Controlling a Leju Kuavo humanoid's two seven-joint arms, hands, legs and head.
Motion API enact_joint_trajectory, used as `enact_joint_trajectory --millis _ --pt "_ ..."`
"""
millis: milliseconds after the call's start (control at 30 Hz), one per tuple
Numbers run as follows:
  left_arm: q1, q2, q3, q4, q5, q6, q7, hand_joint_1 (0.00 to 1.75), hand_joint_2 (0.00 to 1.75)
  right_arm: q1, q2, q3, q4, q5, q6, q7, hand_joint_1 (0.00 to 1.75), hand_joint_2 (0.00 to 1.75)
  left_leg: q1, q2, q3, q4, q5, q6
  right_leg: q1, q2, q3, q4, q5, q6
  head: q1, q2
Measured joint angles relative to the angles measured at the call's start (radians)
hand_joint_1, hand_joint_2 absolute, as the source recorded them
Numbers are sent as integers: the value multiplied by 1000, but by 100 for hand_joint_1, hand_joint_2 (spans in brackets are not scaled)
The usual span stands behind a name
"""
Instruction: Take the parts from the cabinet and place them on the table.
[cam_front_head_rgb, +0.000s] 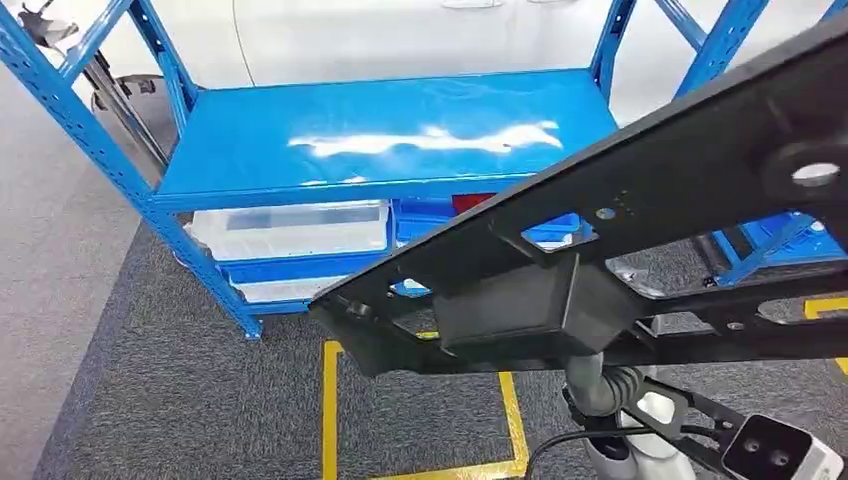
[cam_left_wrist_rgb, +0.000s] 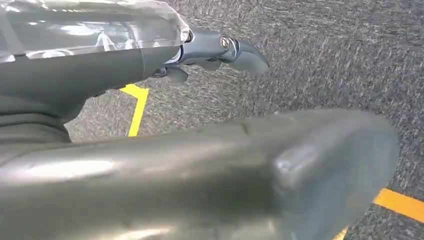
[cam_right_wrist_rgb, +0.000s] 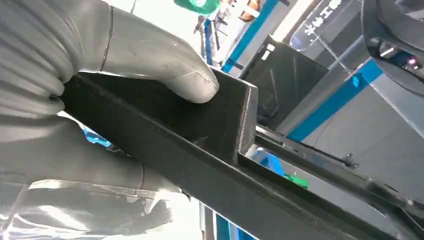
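The left hand (cam_left_wrist_rgb: 220, 52), seen in its wrist view, hangs over grey carpet (cam_left_wrist_rgb: 325, 60) crossed by yellow tape (cam_left_wrist_rgb: 136, 107). Its fingers curl loosely and nothing lies in them; the thumb fills the near foreground, blurred. It looks idle, kept low and out of the way while the other arm carries.

In the head view the blue rack (cam_front_head_rgb: 380, 130) stands ahead on the left and centre, its top shelf bare and glossy. Below that shelf sit clear bins (cam_front_head_rgb: 290, 228) with blue ones beside them, probably where parts are stored. Yellow tape (cam_front_head_rgb: 330, 400) marks a square on the carpet in front of the rack.

Across the centre and right runs the part (cam_front_head_rgb: 620, 230), a long black frame with cut-outs and a boxy block underneath, held up in the air well clear of the rack and slanting upward to the right. The tilt and height suggest it is being carried free of the shelves so it will not snag.

The right hand (cam_right_wrist_rgb: 75, 90) grips that part (cam_right_wrist_rgb: 210, 150) firmly: in its wrist view the thumb presses on the top of a raised block and the palm wraps the rail below. No table is visible here, so the placing step is not yet done.
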Motion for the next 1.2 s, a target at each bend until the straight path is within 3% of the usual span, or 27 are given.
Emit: enact_joint_trajectory --millis 67,100,133,200,267,300,367,433,467,500,567,600,633,767,800,833,867,933,967,1000,1033,1067,1100,1133,1200 --pt "1 2 -1 0 -3 -1 -2 0 0 0 0 -2 0 1 0 0 175 175 1 -11 104 -186 85 6 0 15 -4 8 1 3 0 0" --pt "1 2 -2 0 -8 -2 -2 0 0 0 1 -3 -2 7 -1 0 175 175 3 -42 143 -261 101 11 0 20 -7 13 1 7 0 0" --pt "0 4 -3 0 -8 -3 -1 0 0 0 1 -5 -3 10 -2 0 175 175 2 -69 150 -286 86 15 5 27 -18 19 3 14 0 0" --pt "2 4 -6 0 -8 -3 1 0 0 1 2 -6 -6 19 -5 0 175 175 -1 -54 142 -281 92 22 2 42 -28 21 10 27 0 0" --pt "3 5 -6 0 -8 -2 5 0 0 3 2 -7 -12 27 -11 0 175 175 5 -35 144 -291 104 39 0 58 -31 20 16 41 0 0" --pt "1 6 -6 0 -8 -2 5 0 0 4 2 -8 -15 29 -13 0 175 175 5 -24 145 -293 108 46 0 35 -40 38 -3 44 0 0" --pt "2 7 -6 0 -9 -2 8 0 0 2 2 -8 -19 33 -21 0 175 175 4 -8 138 -292 110 52 -2 -1 -101 172 -85 52 0 0" --pt "5 9 -7 0 -10 -2 11 0 0 3 2 -8 -19 36 -28 0 175 175 0 12 133 -291 111 53 -6 -7 -168 319 -143 57 0 0" --pt "5 10 -7 0 -11 -2 13 0 0 3 2 -8 -19 37 -39 0 175 175 0 22 131 -289 111 53 -7 -9 -178 341 -139 59 0 0" --pt "4 11 -8 0 -16 -2 14 0 0 3 1 -8 -19 40 -50 0 175 175 -1 32 131 -289 111 52 -7 -12 -156 307 -111 58 0 0" --pt "0 11 -13 0 -19 -3 16 0 0 2 -2 -8 -23 53 -76 0 175 175 -1 47 134 -287 110 50 -6 -29 -59 133 -30 51 0 0" --pt "-2 13 -16 0 -19 -4 15 0 0 2 -4 -8 -30 56 -87 0 175 175 -3 52 136 -287 108 47 -2 -60 -8 42 -3 43 0 0" --pt "-2 16 -18 0 -19 -7 12 0 0 1 -7 -5 -41 67 -104 0 175 175 -9 58 135 -286 107 41 10 -77 -2 23 -19 35 0 0" --pt "-1 29 -19 0 -17 -12 2 0 0 14 -30 22 -92 128 -213 0 175 175 -10 83 139 -289 106 19 9 -41 -11 14 -8 13 0 0" --pt "-2 33 -19 -1 -16 -12 -2 0 0 18 -39 37 -107 137 -240 0 175 175 -5 75 136 -283 96 12 0 -33 -5 5 -1 5 0 0" --pt "-1 38 -19 -1 -15 -13 -8 0 0 16 -50 55 -123 144 -263 0 175 175 -3 41 124 -248 68 7 0 -27 -6 3 1 0 0 0" --pt "1 43 -19 -1 -15 -15 -11 0 0 16 -54 68 -129 155 -286 0 175 175 -2 19 93 -175 23 5 1 -20 -9 3 3 -3 0 0" --pt "4 52 -19 -1 -16 -23 -25 0 0 16 -81 105 -140 187 -374 0 175 175 -1 4 18 -13 -46 0 2 -2 -13 4 5 -6 0 0" --pt "6 56 -19 -1 -18 -30 -32 0 0 16 -104 130 -147 198 -424 0 175 175 -1 3 -3 32 -52 -1 3 8 -13 5 6 -6 0 0" --pt "8 57 -20 -1 -19 -36 -36 0 0 15 -119 147 -151 203 -459 0 175 175 -1 3 0 24 -33 -1 3 18 -12 6 6 -6 0 0" --pt "8 62 -21 -1 -21 -41 -42 0 0 13 -130 162 -155 211 -486 0 175 175 0 3 25 -31 7 0 3 28 -11 8 6 -5 0 0" --pt "8 66 -21 -1 -23 -43 -45 0 0 10 -141 179 -159 217 -509 0 175 175 1 -4 68 -126 61 2 2 41 -10 10 5 -3 0 0" --pt "7 71 -22 -1 -26 -47 -47 0 0 6 -153 196 -164 220 -521 0 175 175 3 -27 109 -215 102 6 2 51 -10 13 4 0 0 0" --pt "8 74 -22 -1 -26 -50 -47 0 0 3 -161 207 -167 224 -533 0 175 175 4 -69 130 -268 104 12 5 57 -14 17 4 5 0 0" --pt "8 77 -22 -1 -27 -53 -46 0 0 0 -181 237 -174 236 -557 0 175 175 1 -57 132 -279 101 17 3 78 -25 22 8 18 0 0"
